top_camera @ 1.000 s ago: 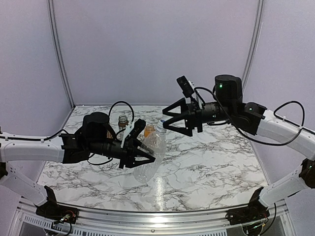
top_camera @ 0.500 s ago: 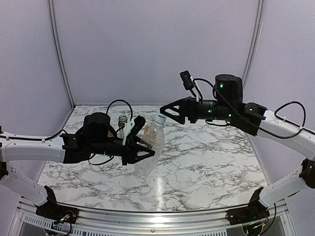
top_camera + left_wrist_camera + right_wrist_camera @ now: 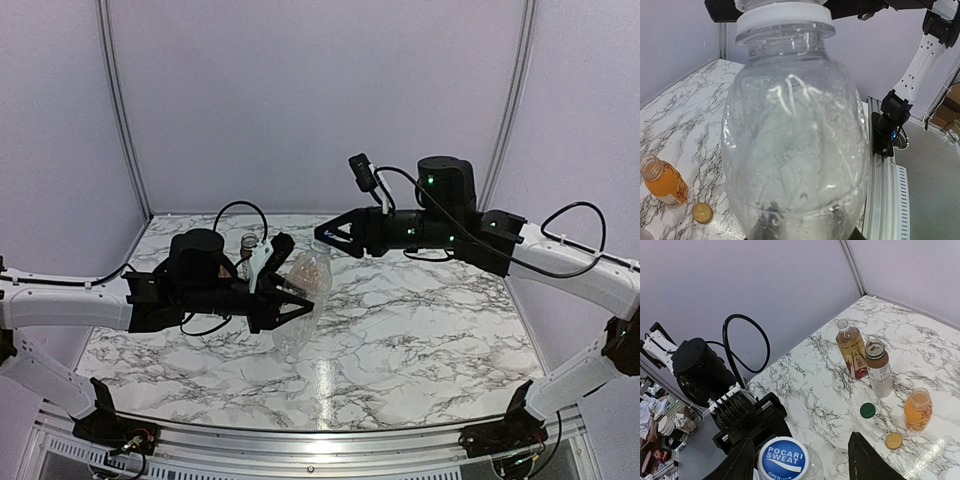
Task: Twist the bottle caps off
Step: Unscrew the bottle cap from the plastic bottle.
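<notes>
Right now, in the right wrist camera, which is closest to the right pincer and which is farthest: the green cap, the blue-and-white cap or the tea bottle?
1. Blue-and-white cap: between the right pincer's fingers, atop the clear bottle.
2. Dark green cap: down on the table, off to the right.
3. Tea bottle: standing farthest back on the table.

Top view overlooks table [image 3: 420, 320]; both wrist views closely share the bottle [image 3: 795, 150].

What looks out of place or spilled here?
Nothing spilled. A white cap, green cap and orange cap lie loose on the marble beside three open bottles; the left claw holds the clear bottle tilted in midair.
</notes>
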Tool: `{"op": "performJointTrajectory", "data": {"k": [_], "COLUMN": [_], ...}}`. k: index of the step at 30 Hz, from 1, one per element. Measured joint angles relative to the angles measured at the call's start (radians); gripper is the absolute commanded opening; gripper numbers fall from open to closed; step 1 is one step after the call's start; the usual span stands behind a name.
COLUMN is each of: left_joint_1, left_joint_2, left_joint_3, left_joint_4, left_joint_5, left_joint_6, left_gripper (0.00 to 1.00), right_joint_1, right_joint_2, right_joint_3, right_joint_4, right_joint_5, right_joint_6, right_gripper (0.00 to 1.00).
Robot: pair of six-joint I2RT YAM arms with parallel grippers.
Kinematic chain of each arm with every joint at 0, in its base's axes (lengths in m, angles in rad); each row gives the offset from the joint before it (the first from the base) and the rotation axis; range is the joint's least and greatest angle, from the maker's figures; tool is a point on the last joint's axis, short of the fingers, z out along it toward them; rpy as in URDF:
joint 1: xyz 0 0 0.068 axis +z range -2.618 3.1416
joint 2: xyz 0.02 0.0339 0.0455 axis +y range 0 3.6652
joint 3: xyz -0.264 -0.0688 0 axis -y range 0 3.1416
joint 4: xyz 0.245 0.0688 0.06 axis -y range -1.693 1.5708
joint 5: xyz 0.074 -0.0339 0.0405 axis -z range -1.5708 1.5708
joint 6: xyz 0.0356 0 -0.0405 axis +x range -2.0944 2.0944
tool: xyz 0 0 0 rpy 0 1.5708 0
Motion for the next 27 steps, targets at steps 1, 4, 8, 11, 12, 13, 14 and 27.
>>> {"op": "performJointTrajectory", "data": {"k": [1,4,8,11,12,13,14,27], "left_joint_1": [0.0,0.0,0.0,0.0,0.0,0.0,0.0,0.001], "left_joint_2": [0.0,0.002,0.008,0.008,0.008,0.008,0.008,0.001], "left_joint_3": [0.0,0.0,0.0,0.0,0.0,0.0,0.0,0.0], "left_joint_4": [0.0,0.0,0.001,0.002,0.002,0.002,0.002,0.008], "left_joint_5": [-0.001,-0.008,-0.012,-0.015,-0.016,-0.018,-0.018,0.078], "left_joint_6": [0.0,0.0,0.0,0.0,0.0,0.0,0.0,0.016], "left_gripper": [0.33,0.33,0.33,0.33,0.33,0.33,0.33,0.33], "right_joint_1": [0.001,0.002,0.005,0.006,0.006,0.006,0.006,-0.022], "right_joint_2": [0.002,0.006,0.018,0.026,0.027,0.027,0.027,0.015], "right_joint_3": [0.001,0.001,0.002,0.002,0.002,0.002,0.002,0.001], "right_joint_4": [0.0,0.001,0.008,0.015,0.016,0.017,0.018,0.015], "right_joint_5": [-0.003,-0.014,-0.038,-0.052,-0.055,-0.059,-0.061,-0.241], "right_joint_6": [0.0,0.0,0.002,0.004,0.003,0.004,0.004,-0.206], "right_gripper": [0.53,0.46,0.36,0.27,0.24,0.22,0.18,0.16]}}
